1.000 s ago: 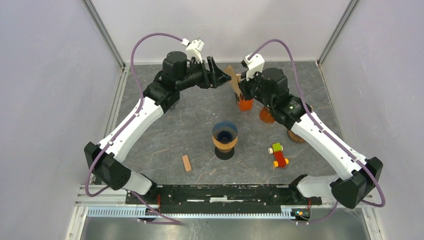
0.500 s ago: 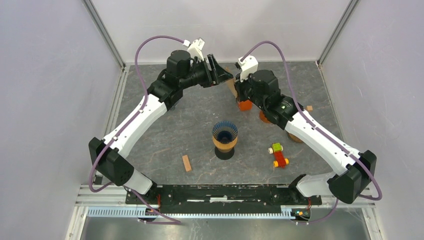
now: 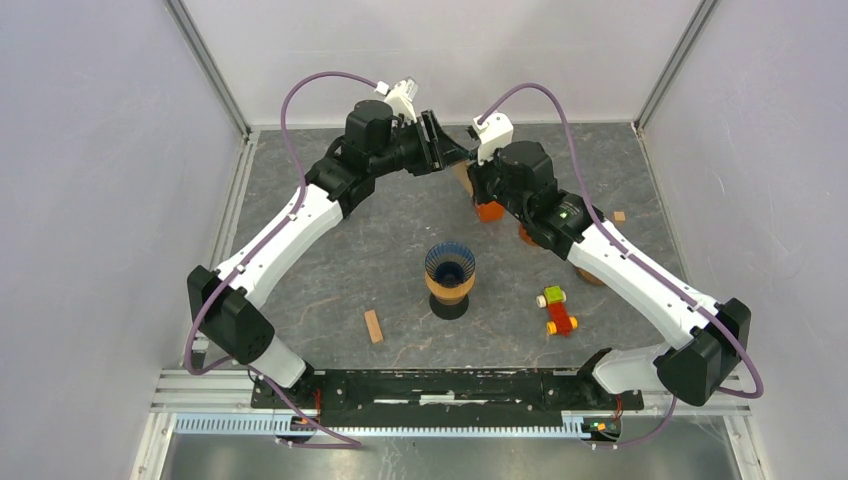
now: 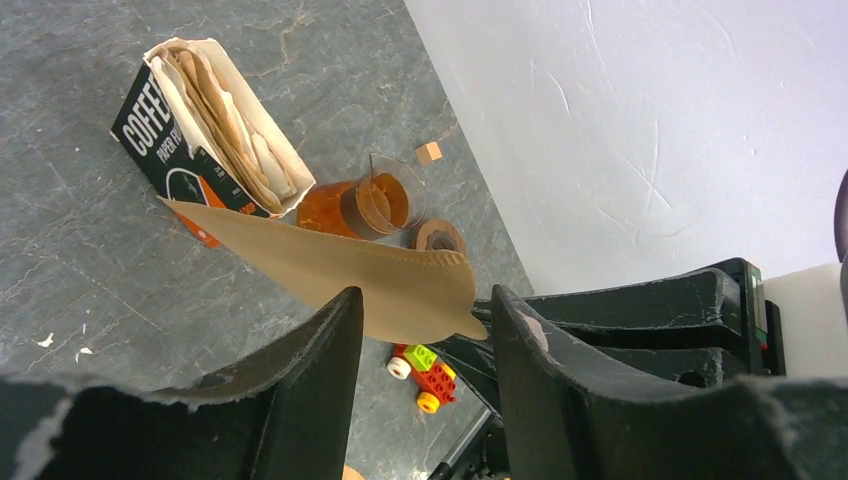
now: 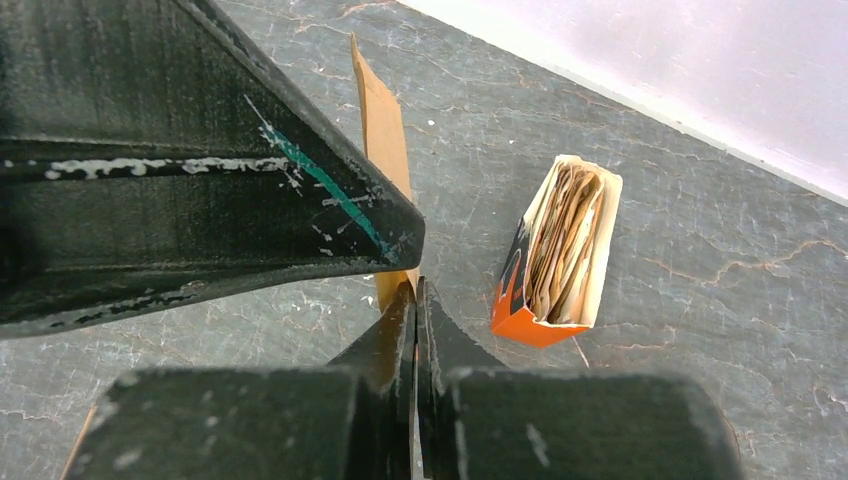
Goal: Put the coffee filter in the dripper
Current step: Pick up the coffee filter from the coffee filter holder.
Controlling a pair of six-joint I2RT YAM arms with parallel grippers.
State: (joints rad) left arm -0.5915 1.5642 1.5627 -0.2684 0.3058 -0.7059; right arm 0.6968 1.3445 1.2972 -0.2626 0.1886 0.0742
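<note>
One coffee filter (image 4: 330,265) hangs pinched in the closed right gripper (image 5: 415,300); the half-open left gripper (image 4: 425,310) straddles its free corner.

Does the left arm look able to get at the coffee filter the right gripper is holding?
Probably yes: the left gripper stands open astride the coffee filter, nothing between them; the right gripper, shut, holds it up.

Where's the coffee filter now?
Left wrist view, centre: brown paper coffee filter pinched in the right fingers, between the open left fingers, near the black-and-orange filter box.
</note>
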